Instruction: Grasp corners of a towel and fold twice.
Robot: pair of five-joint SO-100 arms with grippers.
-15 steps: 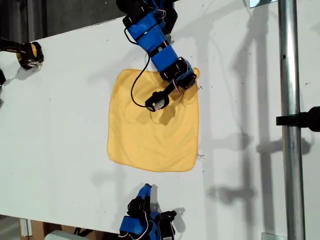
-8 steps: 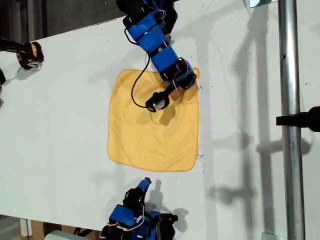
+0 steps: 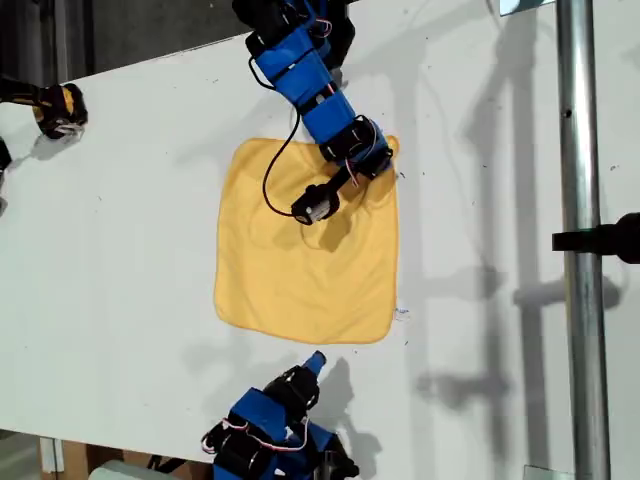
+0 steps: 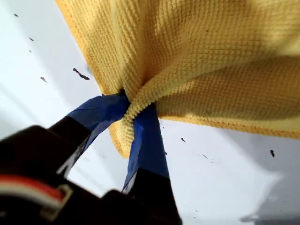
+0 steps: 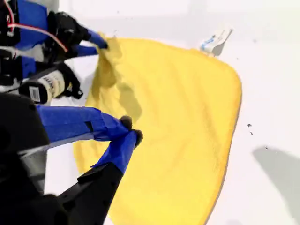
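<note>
You are looking down on a white table [image 3: 130, 250], matte and lightly specked, with soft shadows falling across it; a vertical metal pole [image 3: 582, 240] with a black clamp stands well apart from the towel toward the exterior view's right, and a black-and-yellow object [image 3: 60, 108] sits at the table's edge well off to the exterior view's left of the towel. The towel [image 3: 305, 255] lies spread flat near the middle of the table, a yellow-orange square with a nubby weave, rounded corners and a few shallow wrinkles, and a small white tag [image 5: 214, 41] sticks out from its edge by one corner. My first end effector [image 4: 133, 110] is clamped on the towel's corner [image 4: 123, 140], its two blue fingers pinching a gathered fold of cloth; in the exterior view that is the arm reaching over the towel's upper edge. My second end effector [image 5: 127, 132] hovers over the table just off the towel's lower edge in the exterior view, its blue fingertips [image 5: 121, 149] drawn together and holding nothing.
</note>
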